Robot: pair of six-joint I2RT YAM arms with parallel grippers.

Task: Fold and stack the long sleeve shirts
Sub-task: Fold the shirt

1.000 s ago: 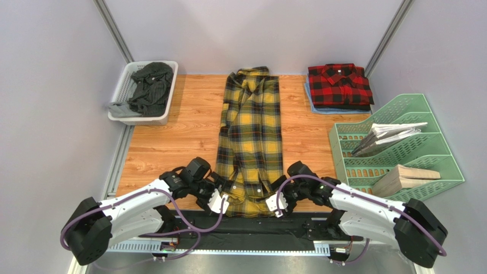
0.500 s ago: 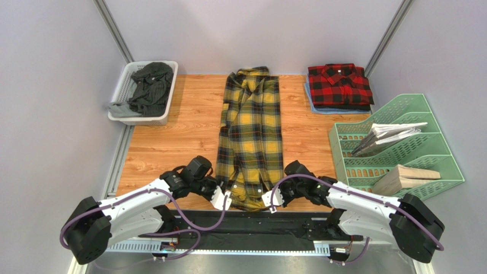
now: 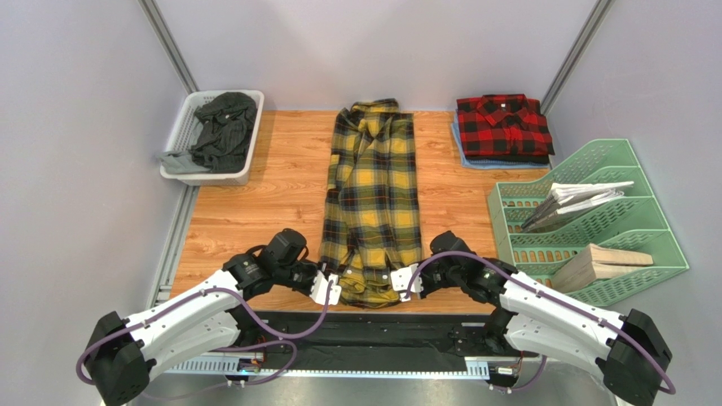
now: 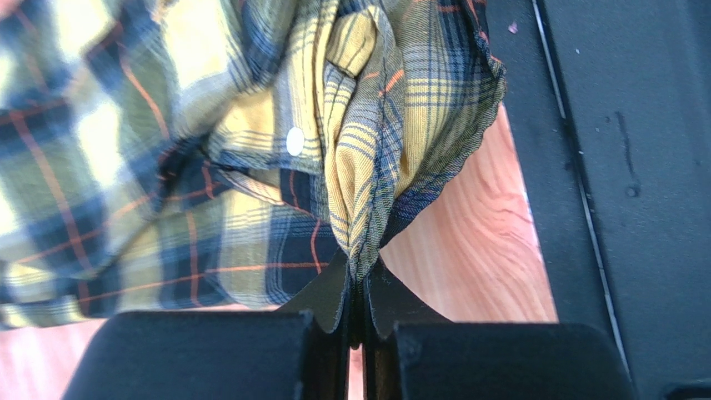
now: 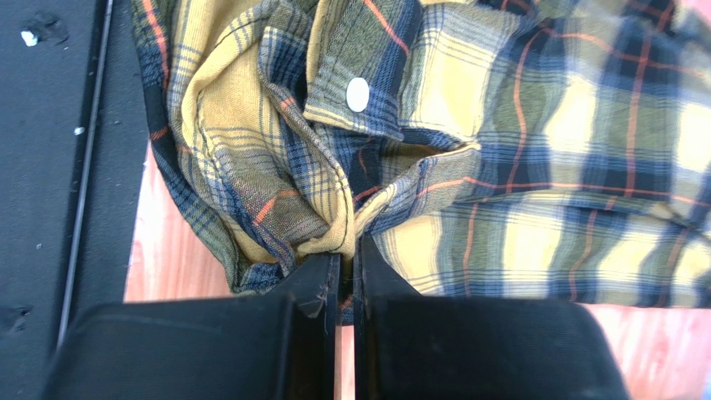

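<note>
Left gripper (image 3: 330, 291) and right gripper (image 3: 404, 281) are clamped on the yellow shirt (image 3: 373, 203); pinched folds are shown only by wrist views.

Two white-shelled arms (image 3: 191, 309), black joints, purple cables (image 3: 292, 340) looping alongside, black fingers (image 4: 325, 296) on white mounts.

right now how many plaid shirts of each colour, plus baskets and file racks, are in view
yellow plaid shirt: 1
red plaid shirt: 1
white basket: 1
green file rack: 1
total: 4
</note>
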